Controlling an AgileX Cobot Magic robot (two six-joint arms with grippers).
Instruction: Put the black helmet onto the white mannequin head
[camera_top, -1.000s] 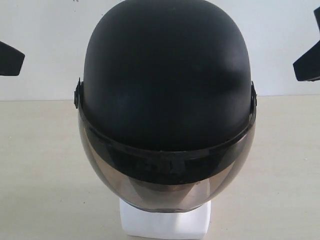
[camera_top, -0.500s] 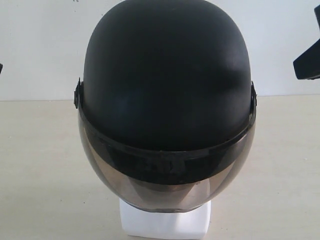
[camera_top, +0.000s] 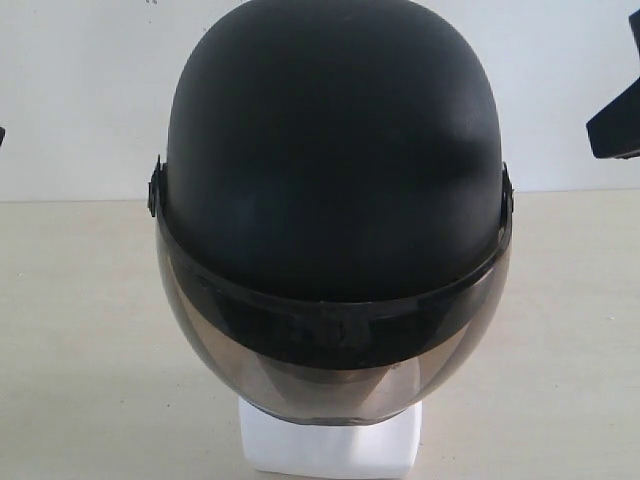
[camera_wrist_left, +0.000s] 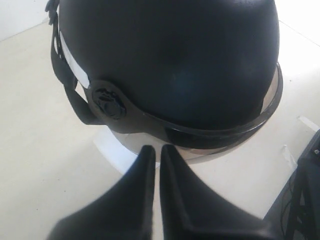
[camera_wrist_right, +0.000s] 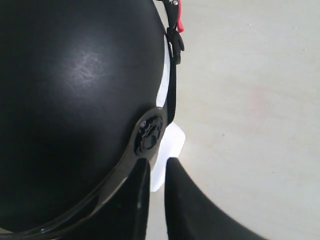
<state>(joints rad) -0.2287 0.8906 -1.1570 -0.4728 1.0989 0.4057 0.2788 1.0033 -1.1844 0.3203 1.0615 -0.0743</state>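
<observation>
The black helmet (camera_top: 330, 150) sits over the white mannequin head (camera_top: 330, 448), hiding all but its square base on the table (camera_top: 80, 330). The left gripper (camera_wrist_left: 156, 150) hovers beside the helmet, fingers together and empty. The right gripper (camera_wrist_right: 157, 167), fingers almost touching, grips nothing either.

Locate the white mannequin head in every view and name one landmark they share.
Exterior view: the white mannequin head shows only its square base, bottom centre, beneath the visor.
Left wrist view: the head is a white patch under the helmet rim.
Right wrist view: the head is a white corner beside the strap.
Shared landmark: the black helmet covering it.
</observation>
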